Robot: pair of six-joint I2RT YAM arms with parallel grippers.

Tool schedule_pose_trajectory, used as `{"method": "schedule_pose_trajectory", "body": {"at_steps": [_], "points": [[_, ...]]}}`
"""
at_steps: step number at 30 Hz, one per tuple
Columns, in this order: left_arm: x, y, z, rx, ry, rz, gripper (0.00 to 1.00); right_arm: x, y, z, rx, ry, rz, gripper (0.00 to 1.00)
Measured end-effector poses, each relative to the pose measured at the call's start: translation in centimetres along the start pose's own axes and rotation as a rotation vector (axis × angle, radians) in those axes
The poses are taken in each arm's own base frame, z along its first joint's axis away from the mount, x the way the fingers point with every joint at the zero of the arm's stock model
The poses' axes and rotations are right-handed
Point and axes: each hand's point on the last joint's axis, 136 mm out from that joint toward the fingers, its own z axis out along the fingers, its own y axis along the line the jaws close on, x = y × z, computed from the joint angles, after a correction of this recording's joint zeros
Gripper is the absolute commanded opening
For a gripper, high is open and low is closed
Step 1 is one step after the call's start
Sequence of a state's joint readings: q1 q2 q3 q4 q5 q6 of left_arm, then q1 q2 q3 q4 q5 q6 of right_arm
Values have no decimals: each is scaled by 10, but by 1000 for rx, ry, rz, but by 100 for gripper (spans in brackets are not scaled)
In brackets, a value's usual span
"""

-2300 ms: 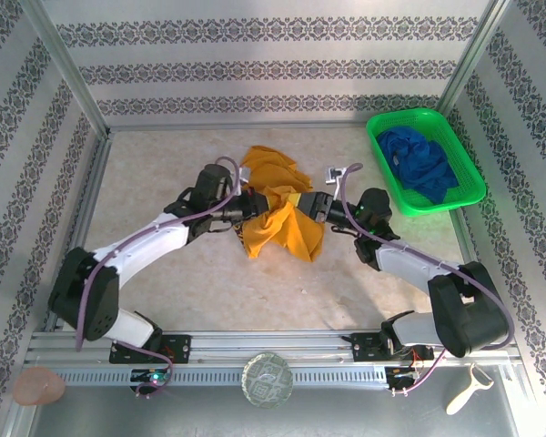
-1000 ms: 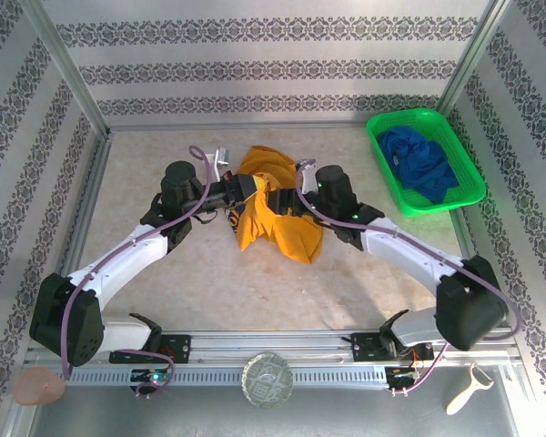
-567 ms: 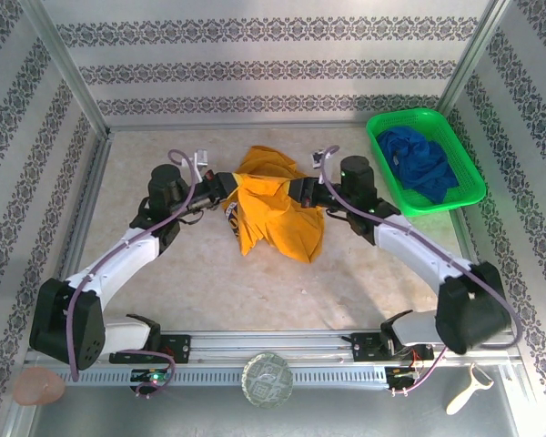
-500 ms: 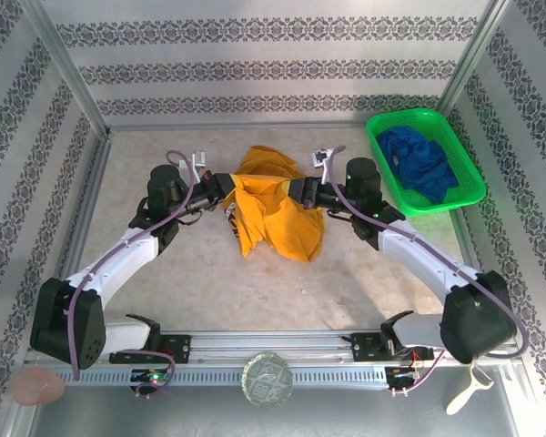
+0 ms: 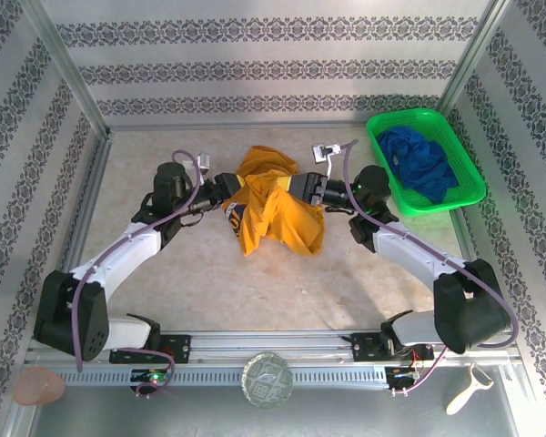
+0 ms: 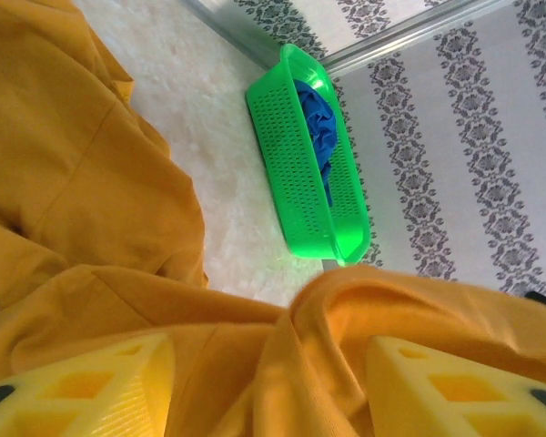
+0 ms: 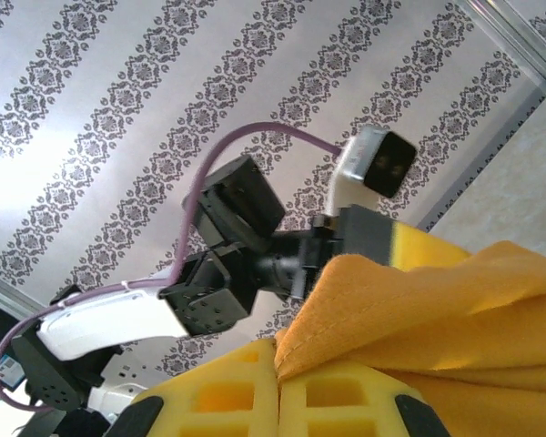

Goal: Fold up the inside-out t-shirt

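The inside-out t-shirt [image 5: 273, 205] lies crumpled at the middle of the desk [image 5: 255, 287], between my two arms. My right end effector [image 5: 298, 188] is clamped tight on a fold of the cloth. My left end effector [image 5: 226, 187] has its fingers well apart with cloth bulging between them, though I cannot tell from the wrist view whether any is caught there. I judge this a spreading step: I would close the left on one edge, then draw both apart evenly and low, so the shirt flattens without twisting.
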State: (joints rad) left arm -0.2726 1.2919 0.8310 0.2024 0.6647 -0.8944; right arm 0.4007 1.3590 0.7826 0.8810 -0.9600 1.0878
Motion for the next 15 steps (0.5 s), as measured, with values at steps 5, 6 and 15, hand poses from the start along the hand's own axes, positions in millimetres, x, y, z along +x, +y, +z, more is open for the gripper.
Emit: {"method": "schedule_pose_trajectory", "body": {"at_steps": [5,6,15], "points": [[1,-27,-27,12,-37,86,60,6,-8,-3,8,3,21,0],[3,-31,-30,14,-37,99,60,7,-9,-3,9,3,21,0],[32,-39,5,-56,77,98,40,8,-9,-3,7,2,18,0]]}}
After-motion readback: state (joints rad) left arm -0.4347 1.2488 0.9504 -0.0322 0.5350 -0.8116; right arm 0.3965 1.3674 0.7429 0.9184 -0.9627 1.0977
